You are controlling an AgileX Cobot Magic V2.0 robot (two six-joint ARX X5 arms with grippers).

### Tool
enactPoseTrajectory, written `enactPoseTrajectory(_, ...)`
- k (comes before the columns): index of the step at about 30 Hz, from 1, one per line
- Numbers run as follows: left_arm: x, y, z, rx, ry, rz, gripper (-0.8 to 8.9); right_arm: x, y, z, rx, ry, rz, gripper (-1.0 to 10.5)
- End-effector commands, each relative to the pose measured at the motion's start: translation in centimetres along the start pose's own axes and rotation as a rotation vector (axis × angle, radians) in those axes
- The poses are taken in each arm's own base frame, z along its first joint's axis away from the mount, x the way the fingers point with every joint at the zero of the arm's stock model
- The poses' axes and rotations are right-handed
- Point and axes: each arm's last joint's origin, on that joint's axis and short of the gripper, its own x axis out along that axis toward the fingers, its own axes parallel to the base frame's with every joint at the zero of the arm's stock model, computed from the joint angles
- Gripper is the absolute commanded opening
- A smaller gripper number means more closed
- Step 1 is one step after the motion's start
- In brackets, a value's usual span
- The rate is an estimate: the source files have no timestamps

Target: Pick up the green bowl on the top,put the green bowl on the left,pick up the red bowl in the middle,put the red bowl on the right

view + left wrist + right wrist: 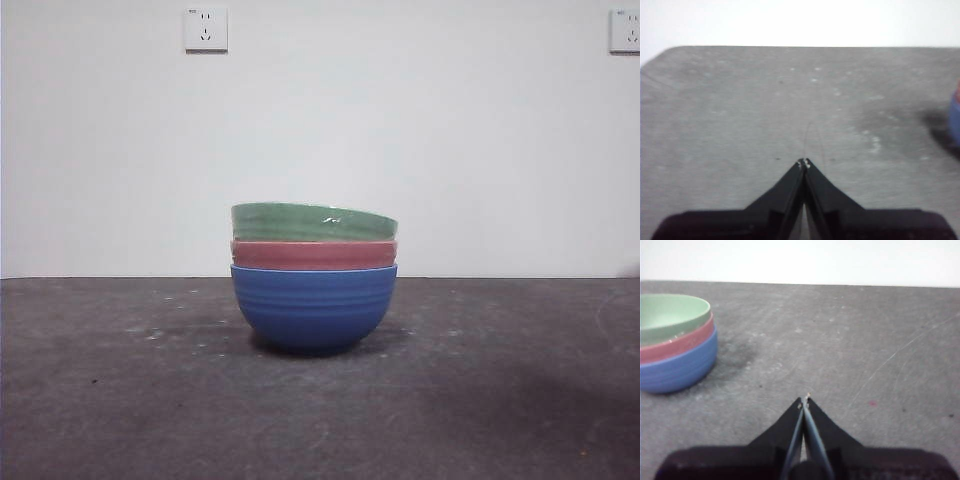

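I read the left end effector [804, 162] at the bottom centre of the left wrist frame, jaws together at the tips, gripping nothing, above bare grey table [740, 125]. At the right edge of that frame, a sliver of the blue bowl [955, 117] shows with its shadow beside it.

I read the right end effector [804, 401] at the bottom centre of the right wrist frame, jaws likewise together, gripping nothing. The bowl stack sits well apart from it, at the left edge of that frame.

Neither arm appears in the front view. There, the stack stands at the frame's centre on the table. The blue bowl rests on the table surface. The red bowl [313, 255] is nested inside it, only its rim band showing. The green bowl [312, 222] is nested on top, sitting slightly tilted, its left rim higher than its right.

Beyond the table stands a white wall [110, 160], with one socket [205, 29] at upper left and another socket [625, 31] at the upper right edge.
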Motion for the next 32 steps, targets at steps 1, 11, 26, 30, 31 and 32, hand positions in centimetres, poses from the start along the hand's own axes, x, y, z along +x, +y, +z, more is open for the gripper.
enactPoseTrajectory(1, 0.1, -0.2, -0.4, -0.21, 0.023, -0.079, -0.03, 0.1, 0.0, -0.4, 0.29, 0.008, -0.002, 0.0)
enactPoseTrajectory(11, -0.1, -0.9, 0.1, -0.418, 0.05, -0.317, -0.07, 0.0, 0.0, -0.1, 0.587, -0.002, 0.006, 0.0)
enactPoseTrajectory(26, -1.8, -1.6, 8.7, -0.368, 0.05, -0.342, -0.08, -1.8, 0.5, 9.8, 0.408, -0.069, 0.042, -0.1)
enactPoseTrajectory(30, -1.2, -2.0, 11.8, -0.269, 0.085, -0.418, -0.08, -1.5, 0.5, 13.2, 0.315, -0.016, 0.03, -0.1)
enactPoseTrajectory(31, -1.0, -2.1, 12.5, -0.243, 0.099, -0.439, -0.08, -1.4, 0.5, 13.8, 0.295, 0.002, 0.03, -0.1)
enactPoseTrajectory(32, -0.7, -2.2, 13.3, -0.214, 0.114, -0.459, -0.08, -1.2, 0.6, 14.6, 0.268, 0.025, 0.039, 0.0)
